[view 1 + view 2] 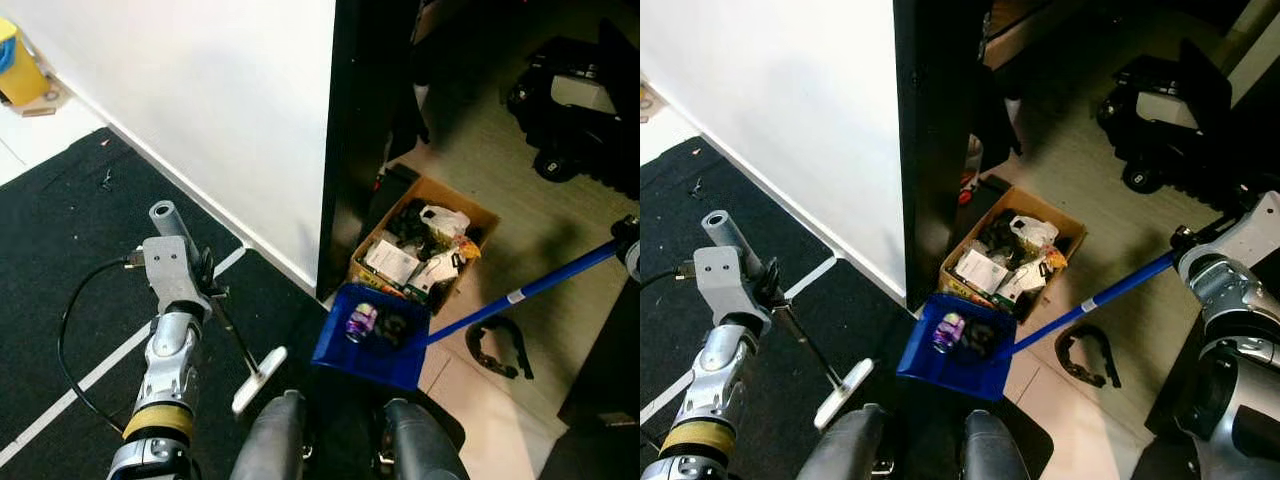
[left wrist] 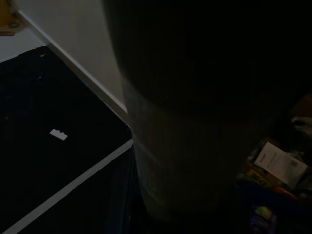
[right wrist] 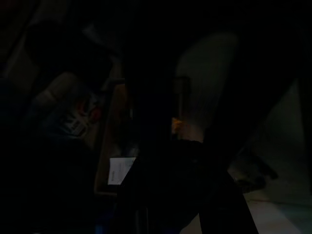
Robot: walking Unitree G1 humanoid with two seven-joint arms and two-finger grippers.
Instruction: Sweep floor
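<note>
The right end effector (image 1: 1185,243) grips the handle of the blue dustpan (image 1: 375,338), which holds litter and rests against the box (image 1: 425,243) of rubbish. The left end effector (image 1: 205,280) grips the broom (image 1: 258,378) over the black mat (image 1: 60,260). Sweeping appears largely done; emptying remains.

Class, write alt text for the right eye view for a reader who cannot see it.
A blue dustpan on a long blue handle, holding bits of litter, sits at the near edge of an open cardboard box full of rubbish. The left arm holds a thin rod with a white head over a black mat.
</note>
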